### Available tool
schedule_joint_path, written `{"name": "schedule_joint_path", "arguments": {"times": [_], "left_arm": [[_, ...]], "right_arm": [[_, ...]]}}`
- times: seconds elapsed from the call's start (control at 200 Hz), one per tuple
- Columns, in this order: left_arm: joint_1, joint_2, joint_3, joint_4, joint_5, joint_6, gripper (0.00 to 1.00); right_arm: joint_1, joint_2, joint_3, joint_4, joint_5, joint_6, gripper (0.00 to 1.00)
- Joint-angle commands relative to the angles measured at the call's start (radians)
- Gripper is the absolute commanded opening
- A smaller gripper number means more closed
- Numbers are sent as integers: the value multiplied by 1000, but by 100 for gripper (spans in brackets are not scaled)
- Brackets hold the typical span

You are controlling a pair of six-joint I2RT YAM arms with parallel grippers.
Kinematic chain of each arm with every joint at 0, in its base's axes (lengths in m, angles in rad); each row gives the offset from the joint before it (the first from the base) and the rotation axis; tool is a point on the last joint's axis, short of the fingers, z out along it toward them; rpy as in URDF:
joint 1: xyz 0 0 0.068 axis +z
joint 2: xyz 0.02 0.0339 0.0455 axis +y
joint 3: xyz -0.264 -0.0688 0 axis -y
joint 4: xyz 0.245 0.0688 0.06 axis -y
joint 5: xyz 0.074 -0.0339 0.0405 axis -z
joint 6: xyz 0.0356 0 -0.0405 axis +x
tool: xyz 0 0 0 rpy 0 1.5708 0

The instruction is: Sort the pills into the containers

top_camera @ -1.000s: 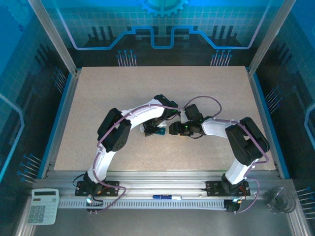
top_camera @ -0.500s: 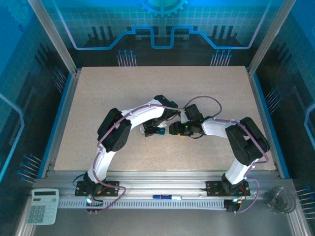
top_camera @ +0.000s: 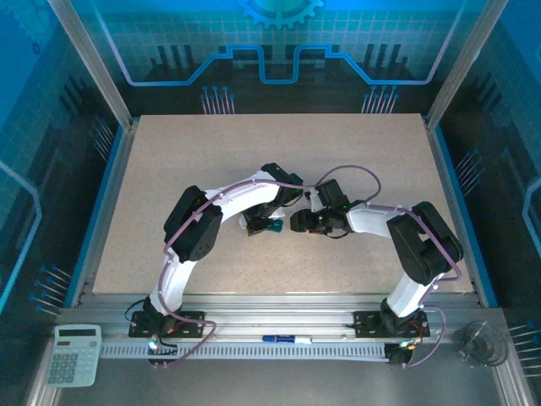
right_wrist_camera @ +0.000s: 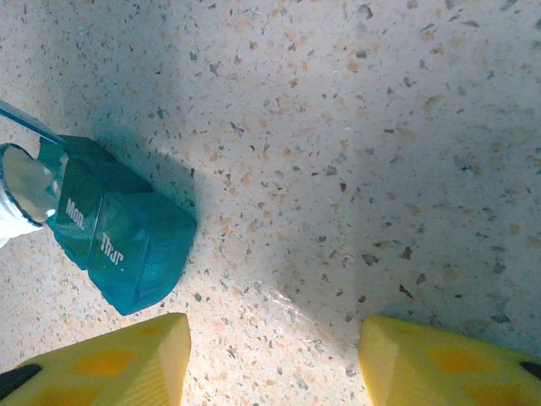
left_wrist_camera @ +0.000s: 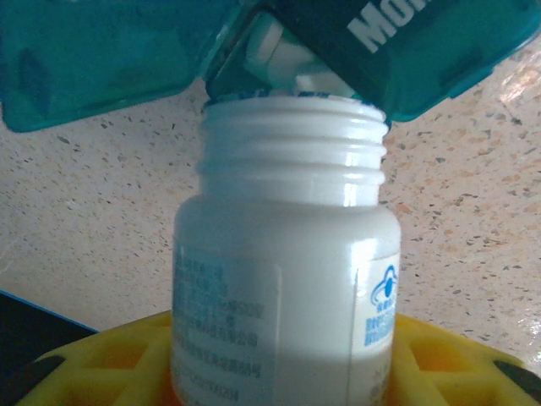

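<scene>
Shifted slightly leftward at left arm (top_camera: 193,227) since one second ago. Gripping white bottle (left_wrist_camera: 279,321) with left fingers (left_wrist_camera: 101,364), mouth against teal pill box (right_wrist_camera: 118,245) at mid-bench (right_wrist_camera: 380,127). Holding right fingers (right_wrist_camera: 110,355) apart, empty, near box.

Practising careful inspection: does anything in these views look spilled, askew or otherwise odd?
Nothing lies spilled on the tabletop. One oddity: the pill box shows compartments marked Mon and Thur side by side, out of weekday order. The uncapped white bottle meets its open compartment.
</scene>
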Motion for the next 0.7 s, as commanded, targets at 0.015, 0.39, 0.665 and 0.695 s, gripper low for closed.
{"name": "schedule_joint_path", "arguments": {"times": [0.015, 0.39, 0.665, 0.695], "left_arm": [[13, -59, -25, 12, 28, -22, 0], [26, -98, -85, 73, 61, -42, 0], [35, -125, -144, 116, 77, -60, 0], [36, -130, -152, 125, 83, -63, 0]], "right_arm": [[-1, 41, -31, 25, 1, 7, 58], [-1, 38, -34, 24, 1, 8, 58], [-1, 39, -34, 24, -2, 8, 58], [-1, 39, -34, 24, -3, 9, 58]]}}
